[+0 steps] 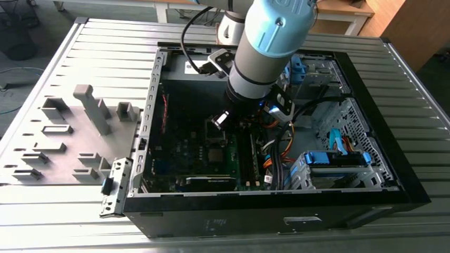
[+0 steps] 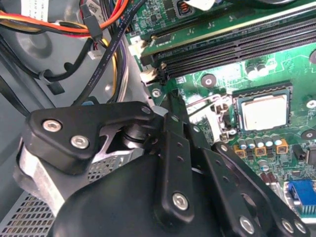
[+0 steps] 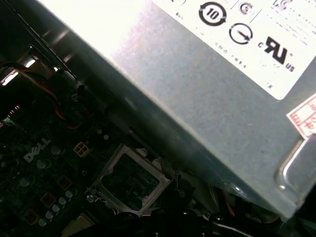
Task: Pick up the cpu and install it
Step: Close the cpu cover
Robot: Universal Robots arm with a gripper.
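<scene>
The claw (image 2: 172,106) hangs low inside the open computer case (image 1: 408,168), just above the green motherboard (image 1: 200,153). It is pressed together, with nothing in it.

At the exterior view's left, a grey holder plate (image 1: 67,139) with upright blocks and slots lies on the ribbed metal table (image 1: 105,47), just beside the case. In the middle, the pale blue arm (image 1: 274,31) reaches from the far side down into the case. At the exterior view's right, inside the case, orange and black cables (image 1: 274,158) run near a blue drive bracket (image 1: 336,158).

In the second wrist view the cpu (image 2: 265,112) sits flat in its socket on the motherboard, silver top up. It is near the claw but apart from it, and beside the dark memory slots (image 2: 247,47). In the first wrist view a big grey box (image 3: 197,108) with a white label stands close to a metal socket frame (image 3: 129,180).
</scene>
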